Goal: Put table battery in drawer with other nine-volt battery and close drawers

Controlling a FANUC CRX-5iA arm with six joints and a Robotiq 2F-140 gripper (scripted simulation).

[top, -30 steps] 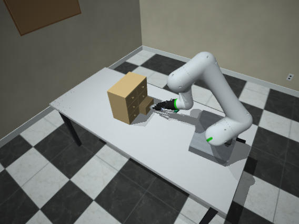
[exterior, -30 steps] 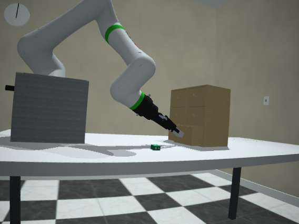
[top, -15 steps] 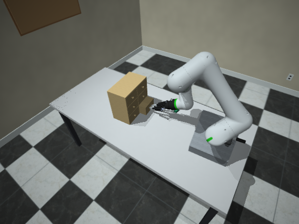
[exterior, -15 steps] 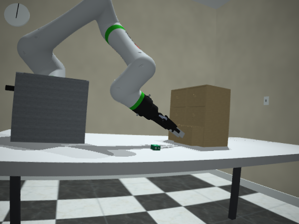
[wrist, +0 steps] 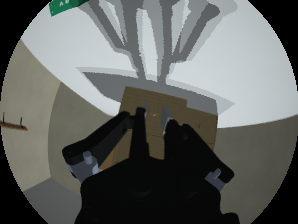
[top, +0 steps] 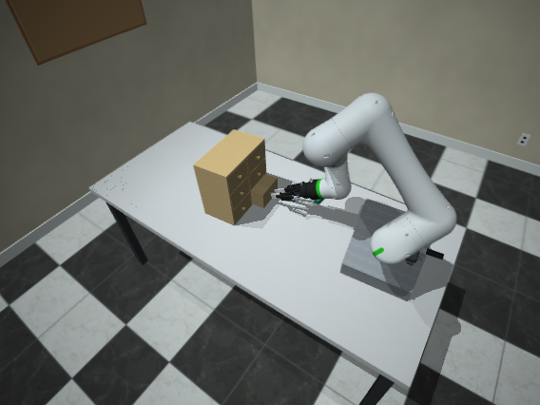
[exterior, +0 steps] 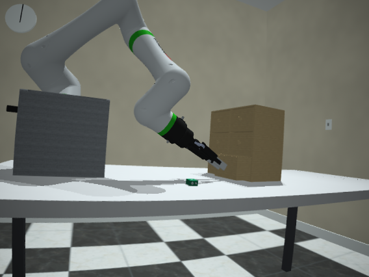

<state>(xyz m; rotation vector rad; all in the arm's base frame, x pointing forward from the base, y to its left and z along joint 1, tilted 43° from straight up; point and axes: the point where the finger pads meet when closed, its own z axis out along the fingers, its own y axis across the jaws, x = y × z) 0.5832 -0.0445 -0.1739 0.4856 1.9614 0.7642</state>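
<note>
Green, the nine-volt battery (exterior: 192,182) lies on the white worktop (exterior: 169,198), nearest the exterior camera and well apart from the hand. Behind it, the hand (exterior: 219,164) points down at the front of the pulled-out bottom drawer (top: 264,190); its fingers stand slightly parted around the knob and grip nothing. Farther back stands the tan chest (top: 222,166), its other drawers pushed in.

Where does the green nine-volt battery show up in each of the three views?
Top: partly visible, just below the gripper's green ring.
Exterior: the battery lies on the table, left of the chest.
Wrist: upper left edge.
Shared landmark: the chest's pulled-out bottom drawer.
</note>
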